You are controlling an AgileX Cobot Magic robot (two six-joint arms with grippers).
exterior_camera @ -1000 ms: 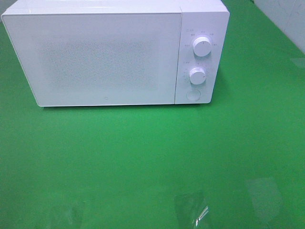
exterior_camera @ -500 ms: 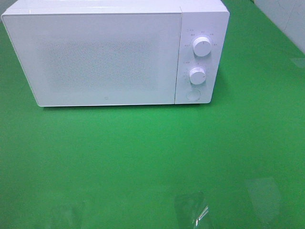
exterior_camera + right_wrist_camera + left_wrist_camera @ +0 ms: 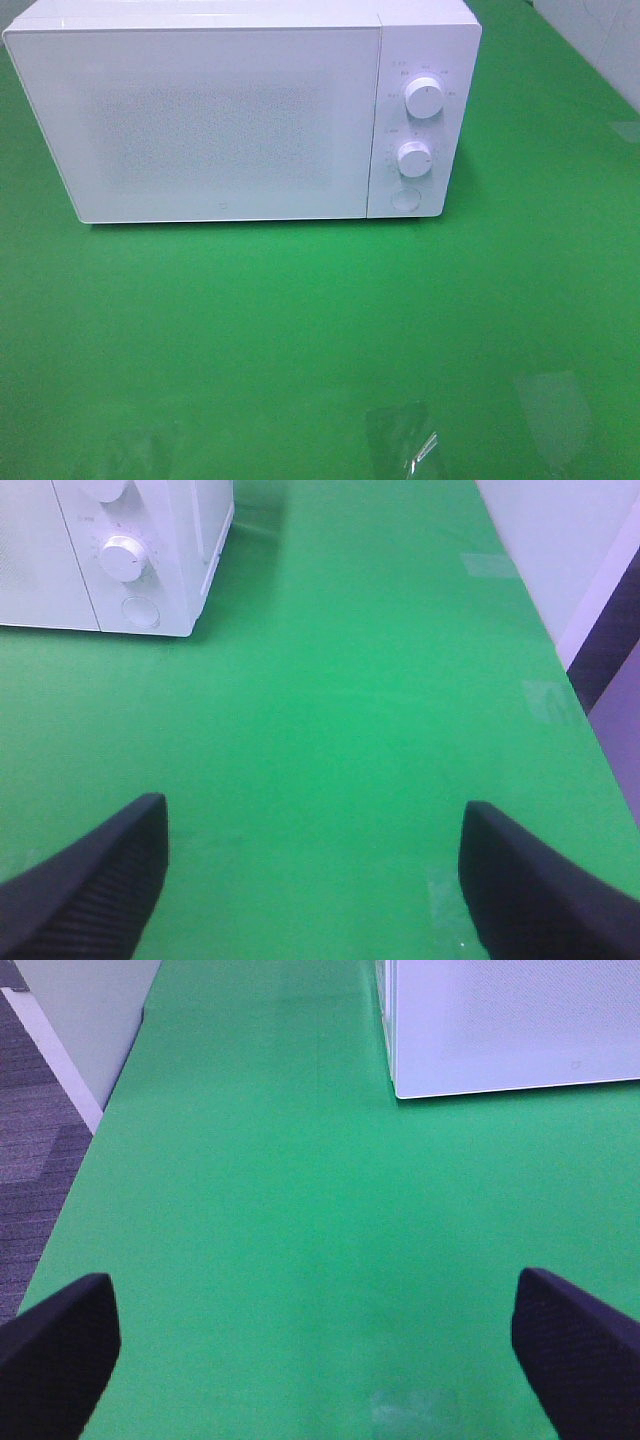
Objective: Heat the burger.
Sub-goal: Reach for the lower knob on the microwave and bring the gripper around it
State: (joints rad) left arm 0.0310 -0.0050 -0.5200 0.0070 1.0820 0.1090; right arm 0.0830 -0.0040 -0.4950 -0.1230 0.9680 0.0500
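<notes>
The burger is out of view in every frame. A white microwave (image 3: 240, 110) stands at the back of the green table with its door shut; two knobs (image 3: 425, 98) and a round button (image 3: 405, 198) sit on its right panel. Neither arm appears in the exterior high view. My left gripper (image 3: 310, 1350) hovers open over bare green table, with the microwave's lower left corner (image 3: 400, 1085) ahead of it. My right gripper (image 3: 315, 880) is open too, nothing between its fingers (image 3: 95, 880), with the microwave's control panel (image 3: 125, 560) ahead.
Clear tape patches (image 3: 405, 440) lie on the green table (image 3: 300, 330) near the front edge. The table's left edge drops to a grey floor (image 3: 30, 1150). A pale strip of bare tabletop runs along the table's right edge.
</notes>
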